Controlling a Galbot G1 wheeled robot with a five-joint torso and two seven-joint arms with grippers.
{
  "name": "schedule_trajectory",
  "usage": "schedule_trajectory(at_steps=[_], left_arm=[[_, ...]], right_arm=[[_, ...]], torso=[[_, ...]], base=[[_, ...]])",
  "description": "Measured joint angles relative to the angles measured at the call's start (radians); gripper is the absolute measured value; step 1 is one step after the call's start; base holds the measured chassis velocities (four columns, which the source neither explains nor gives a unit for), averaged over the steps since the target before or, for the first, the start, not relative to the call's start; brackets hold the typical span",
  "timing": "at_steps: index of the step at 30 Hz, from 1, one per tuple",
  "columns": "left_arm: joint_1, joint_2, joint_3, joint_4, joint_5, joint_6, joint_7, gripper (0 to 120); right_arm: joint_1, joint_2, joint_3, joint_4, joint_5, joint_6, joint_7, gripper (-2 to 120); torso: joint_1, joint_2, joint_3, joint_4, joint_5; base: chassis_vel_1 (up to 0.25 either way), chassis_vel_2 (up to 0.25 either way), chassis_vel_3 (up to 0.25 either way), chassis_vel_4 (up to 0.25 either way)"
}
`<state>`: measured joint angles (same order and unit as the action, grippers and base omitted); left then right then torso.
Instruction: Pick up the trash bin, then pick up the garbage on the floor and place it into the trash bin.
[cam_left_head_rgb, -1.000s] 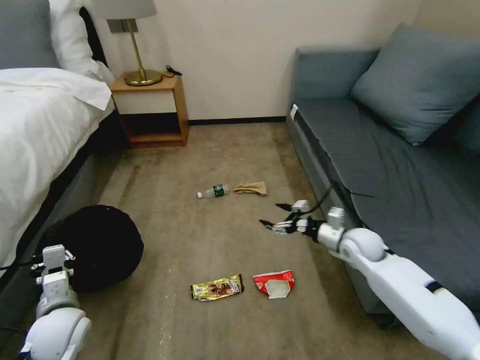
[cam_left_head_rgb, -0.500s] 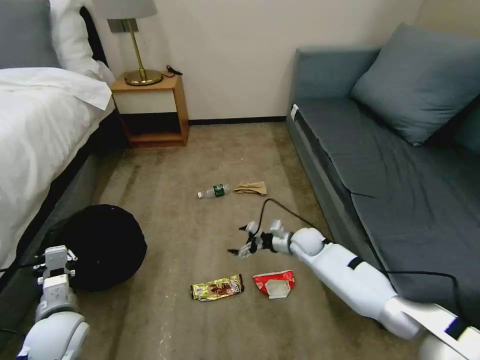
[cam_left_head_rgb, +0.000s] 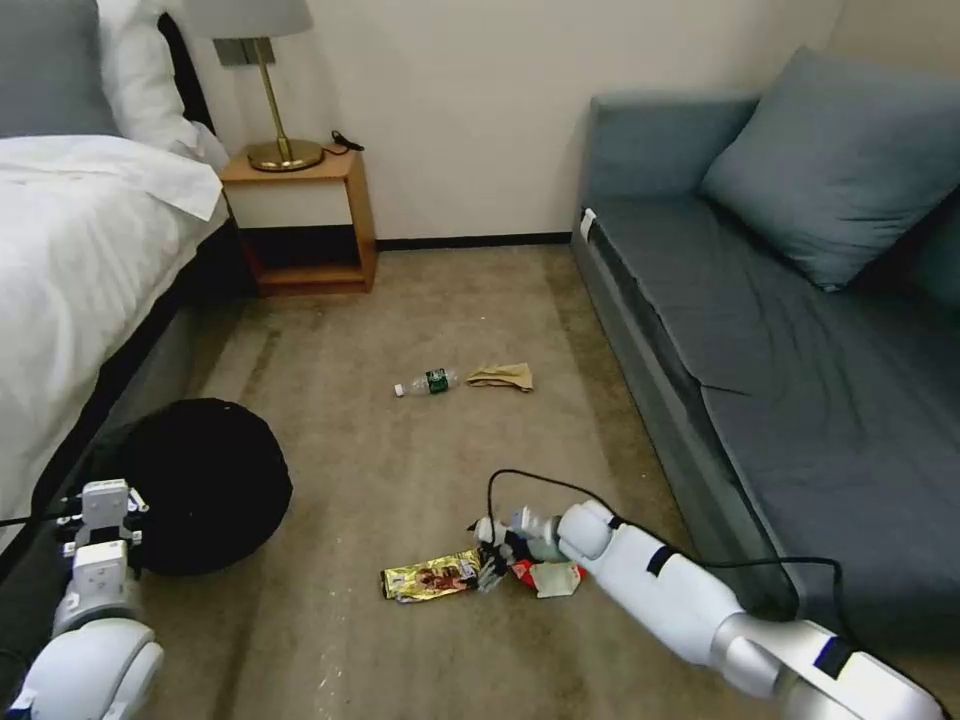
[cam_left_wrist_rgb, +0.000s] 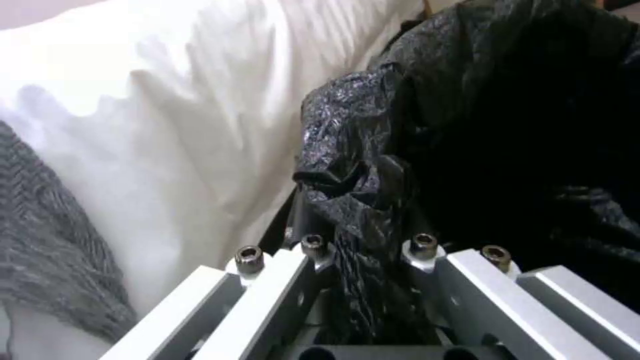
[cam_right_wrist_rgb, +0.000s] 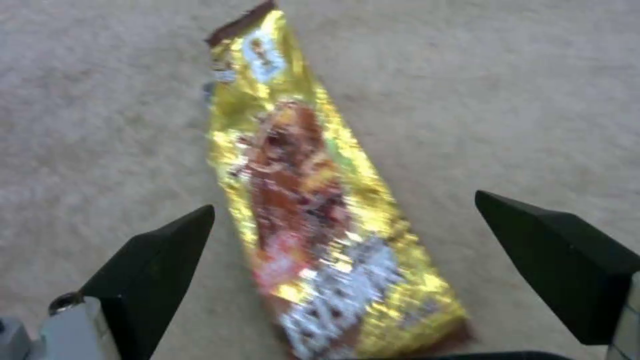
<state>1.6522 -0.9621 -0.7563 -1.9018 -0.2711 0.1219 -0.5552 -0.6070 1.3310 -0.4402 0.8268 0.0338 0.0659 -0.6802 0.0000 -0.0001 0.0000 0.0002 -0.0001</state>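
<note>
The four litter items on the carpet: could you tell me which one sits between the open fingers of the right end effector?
The gold snack wrapper: the right end effector straddles its end. The red-and-white wrapper lies beside it; bottle and paper scrap lie farther off.

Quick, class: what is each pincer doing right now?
Left pincer: shut on the trash bin liner.
Right pincer: open, straddling the gold wrapper.

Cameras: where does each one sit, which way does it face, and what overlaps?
Head: up top, facing forward and down at carpet, trash bin and litter; both arms show.
Left wrist: behind the left gripper, facing the bin's black bag, pinched in its jaws, beside white bedding.
Right wrist: behind the right gripper, facing down at the gold wrapper; jaws open.
Shared: head and right wrist both see the wrapper; head and left wrist the bag.
</note>
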Motion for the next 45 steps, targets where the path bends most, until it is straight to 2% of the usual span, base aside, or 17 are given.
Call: schedule_trajectory(at_steps=[27,31,32,35,37,39,42,43,45], left_arm=[[0.013,-0.017,-0.001,0.014,0.013,-0.029,0.007,7],[0.011,-0.022,-0.001,0.015,0.014,-0.031,0.008,7],[0.011,-0.022,-0.001,0.015,0.014,-0.031,0.008,7],[0.015,-0.026,-0.001,0.015,0.017,-0.035,0.008,7],[0.016,-0.026,-0.001,0.015,0.017,-0.036,0.009,7],[0.018,-0.025,-0.003,0.015,0.017,-0.038,0.009,7],[0.018,-0.023,-0.004,0.015,0.017,-0.038,0.009,7],[0.018,-0.021,-0.004,0.015,0.017,-0.039,0.01,7],[0.018,-0.021,-0.004,0.015,0.017,-0.039,0.01,7]], right_arm=[[-0.032,0.041,0.046,-0.066,-0.076,0.041,0.003,99],[-0.031,0.051,0.051,-0.083,-0.081,0.046,0.004,86],[-0.031,0.051,0.051,-0.083,-0.081,0.046,0.004,86],[-0.031,0.059,0.054,-0.096,-0.084,0.052,0.004,71],[-0.031,0.059,0.054,-0.097,-0.085,0.052,0.004,69],[-0.031,0.061,0.058,-0.101,-0.086,0.057,0.004,56],[-0.032,0.06,0.06,-0.099,-0.086,0.057,0.003,51],[-0.032,0.056,0.061,-0.09,-0.084,0.057,0.002,42],[-0.033,0.05,0.061,-0.079,-0.08,0.057,0.001,36]], torso=[[0.0,0.0,0.0,-0.0002,0.0],[0.0,0.0,0.0,-0.0002,0.0001],[0.0,0.0,0.0,-0.0002,0.0001],[0.0,0.0,0.0,-0.0002,0.0001],[0.0,0.0,0.0,-0.0002,0.0001],[0.0,0.0,0.0,-0.0002,0.0001],[0.0,0.0,0.0,-0.0002,0.0002],[0.0,0.0,0.0,-0.0002,0.0001],[0.0,0.0,0.0,-0.0002,0.0001]], base=[[0.0,0.0,0.0,0.0],[0.0,0.0,0.0,0.0],[0.0,0.0,0.0,0.0],[0.0,0.0,0.0,0.0],[0.0,0.0,0.0,0.0],[0.0,0.0,0.0,0.0],[0.0,0.0,0.0,0.0],[0.0,0.0,0.0,0.0],[0.0,0.0,0.0,0.0]])
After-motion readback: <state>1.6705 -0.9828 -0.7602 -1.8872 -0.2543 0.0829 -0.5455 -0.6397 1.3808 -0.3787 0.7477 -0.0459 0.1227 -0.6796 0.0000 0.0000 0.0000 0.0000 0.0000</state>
